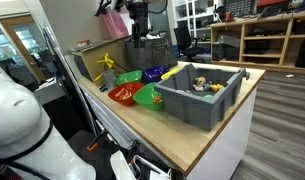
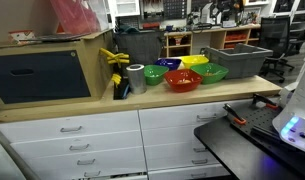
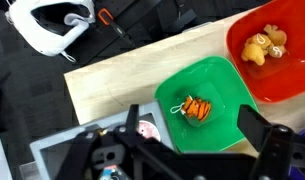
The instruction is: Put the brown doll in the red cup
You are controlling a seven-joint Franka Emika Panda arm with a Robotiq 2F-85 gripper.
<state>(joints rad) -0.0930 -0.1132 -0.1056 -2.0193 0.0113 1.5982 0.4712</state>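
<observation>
Red cup [image 3: 292,82]: a shallow, wide bowl-like dish of glossy red plastic. We see it standing upright, mouth up, on the wooden countertop [image 3: 112,80]. In the wrist view it sits at 2 o'clock, cut off by the top and right edges. We find it in both exterior views too [image 1: 122,95] [image 2: 182,79], near the counter's edge.

Brown doll [image 3: 264,45]: a small, tan-brown, lumpy soft figure with paler patches. It lies inside the red cup on its floor, toward 10 o'clock from the middle of the dish's visible part. We cannot tell its facing. It is too small for us to make out in the exterior views.
</observation>
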